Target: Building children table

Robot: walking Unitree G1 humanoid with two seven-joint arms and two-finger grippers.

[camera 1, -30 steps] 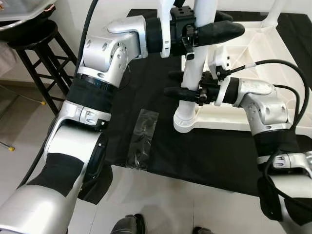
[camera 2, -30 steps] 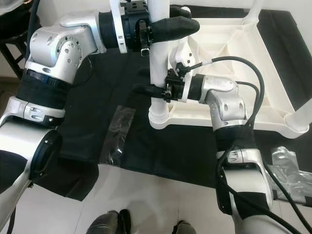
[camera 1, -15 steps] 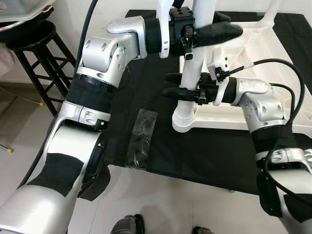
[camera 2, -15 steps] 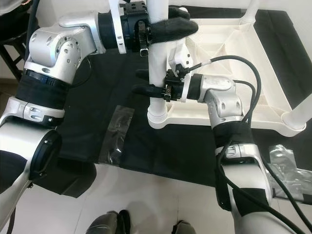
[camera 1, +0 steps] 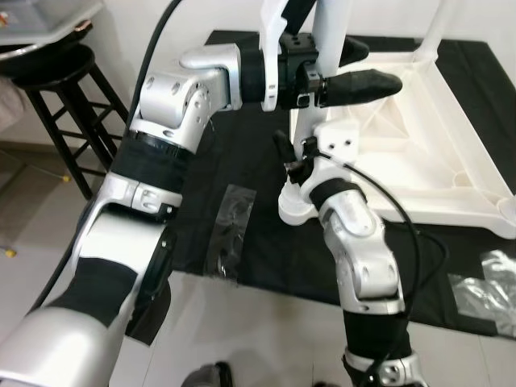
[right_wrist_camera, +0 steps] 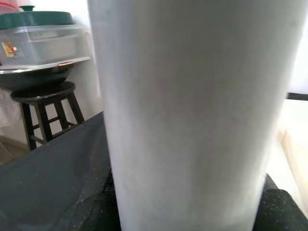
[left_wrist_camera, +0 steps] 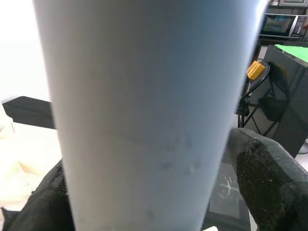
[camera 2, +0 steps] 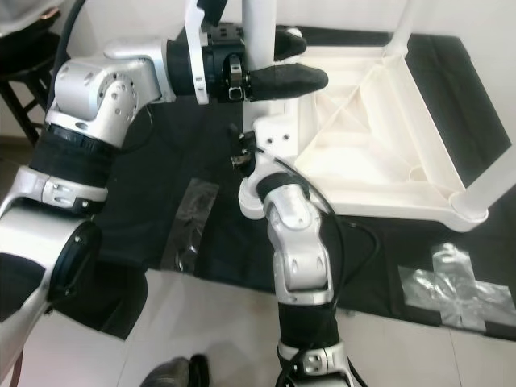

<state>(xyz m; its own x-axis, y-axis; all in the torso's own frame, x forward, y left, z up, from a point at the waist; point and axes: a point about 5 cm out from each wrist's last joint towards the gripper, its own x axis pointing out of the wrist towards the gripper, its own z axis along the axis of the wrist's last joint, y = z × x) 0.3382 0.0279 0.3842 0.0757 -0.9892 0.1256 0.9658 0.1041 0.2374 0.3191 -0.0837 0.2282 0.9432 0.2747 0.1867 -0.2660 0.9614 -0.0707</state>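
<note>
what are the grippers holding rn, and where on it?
Both are on the white table leg: left gripper clamps it partway up, right gripper grips it low, near the corner socket.

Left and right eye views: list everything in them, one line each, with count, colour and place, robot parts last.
Tabletop: one, white, upside down on the mat.
Table legs: three, white, upright at the tabletop's corners.
Mat: one, black, on a raised table under the tabletop.
Plastic bags: two, clear, one at the mat's near edge, one crumpled by its right end.
Stool: one, black, far left.
Left gripper: black fingers clamped around the nearest leg, high up.
Right gripper: black, at the same leg, near its base.
</note>
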